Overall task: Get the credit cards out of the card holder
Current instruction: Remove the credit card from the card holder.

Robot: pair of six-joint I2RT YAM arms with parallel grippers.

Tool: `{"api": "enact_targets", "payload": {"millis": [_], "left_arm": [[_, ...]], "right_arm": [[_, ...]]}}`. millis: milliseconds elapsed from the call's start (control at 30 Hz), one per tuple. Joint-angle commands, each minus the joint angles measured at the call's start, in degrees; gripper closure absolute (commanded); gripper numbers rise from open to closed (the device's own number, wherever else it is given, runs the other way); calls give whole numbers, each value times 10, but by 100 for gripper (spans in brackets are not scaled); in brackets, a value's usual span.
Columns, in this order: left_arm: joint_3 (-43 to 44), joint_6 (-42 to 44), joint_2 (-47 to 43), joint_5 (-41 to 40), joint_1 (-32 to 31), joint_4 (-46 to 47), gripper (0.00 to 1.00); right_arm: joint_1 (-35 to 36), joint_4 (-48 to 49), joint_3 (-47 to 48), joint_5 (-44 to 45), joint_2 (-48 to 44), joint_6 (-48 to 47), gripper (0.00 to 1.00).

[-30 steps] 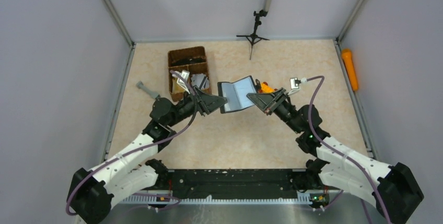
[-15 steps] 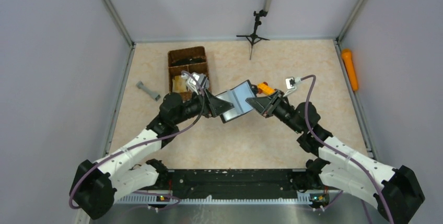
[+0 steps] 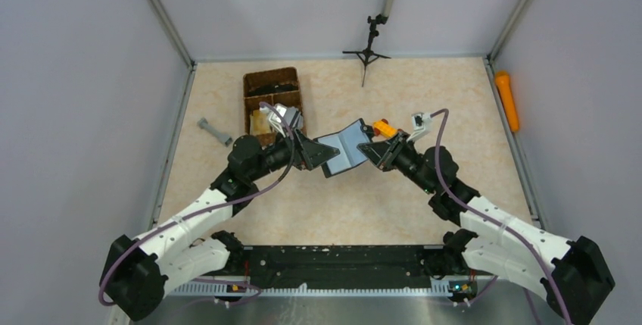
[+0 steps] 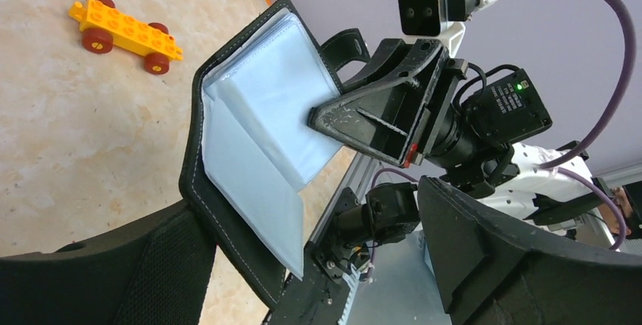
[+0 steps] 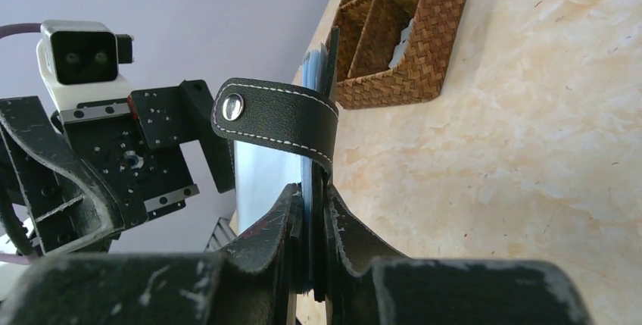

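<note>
Card holder (image 4: 257,135): flat black folding wallet, grey-blue inside, spread open
Right gripper (image 5: 312,196): clamps holder's right edge
Left gripper (image 3: 319,155): released, jaws wide, straddling holder's left flap

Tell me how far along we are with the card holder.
Done: the card holder is off the table and unfolded, grey-blue inside showing. In hand: the right hand pinches one flap by its edge; the left hand stands open around the other flap. Left: I see no card lying out on the table, so pulling cards remains.
</note>
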Motion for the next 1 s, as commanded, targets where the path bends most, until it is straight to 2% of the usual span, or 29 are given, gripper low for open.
{"api": "enact_targets", "payload": {"millis": [0,167,233,300,367,467,667,967], "left_arm": [[8,8,19,6,-1,45,5],[15,24,23,-10,0,18,24],[10,25,19,-10,-1,27,38],[8,32,17,-13,-1,25,55],[11,42,16,-11,0,14,73],[16,60,20,3,-1,3,98],[37,71,42,50,0,-10,100],[59,86,54,51,0,-51,100]], "right_arm": [[7,53,31,-15,9,-3,100],[13,74,21,-37,9,-8,95],[13,85,17,-67,7,-28,92],[13,77,16,-82,2,-46,84],[13,52,13,-81,-5,-60,74],[13,22,5,-68,-12,-67,67],[13,-8,5,-39,-20,-62,59],[12,-40,9,22,-55,-66,59]]}}
